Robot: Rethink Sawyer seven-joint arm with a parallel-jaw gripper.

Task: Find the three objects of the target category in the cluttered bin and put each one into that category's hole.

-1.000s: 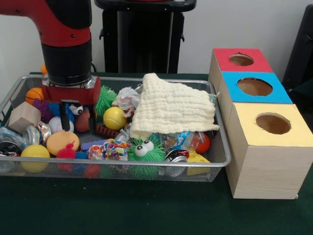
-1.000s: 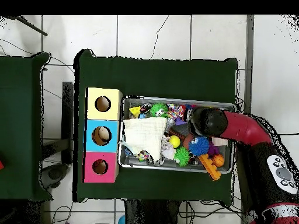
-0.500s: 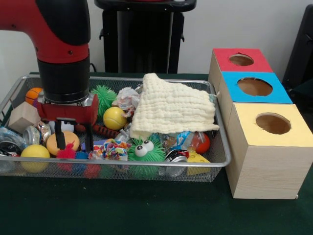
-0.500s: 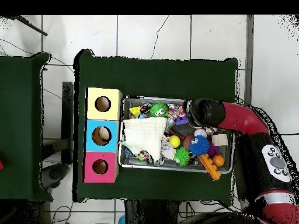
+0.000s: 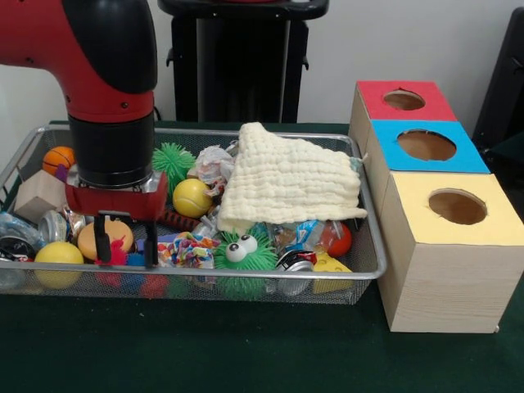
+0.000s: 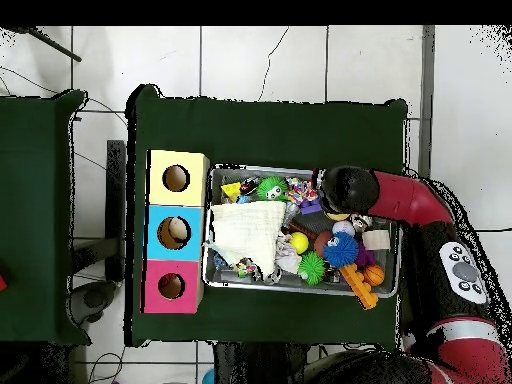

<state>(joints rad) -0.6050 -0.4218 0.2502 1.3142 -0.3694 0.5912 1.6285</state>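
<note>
Front view: pincer (image 5: 125,242) spread open, grasping nothing, low in the bin (image 5: 246,278). Tight clutter there, so closing could easily snag a neighbouring toy instead.

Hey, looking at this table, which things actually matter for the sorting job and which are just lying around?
Part of the job:
the bin
the hole with the red surround
the gripper, jaws open over the toys

Just lying about:
the cream cloth
the wooden block
the blue-surround hole
the yellow-surround hole
</note>
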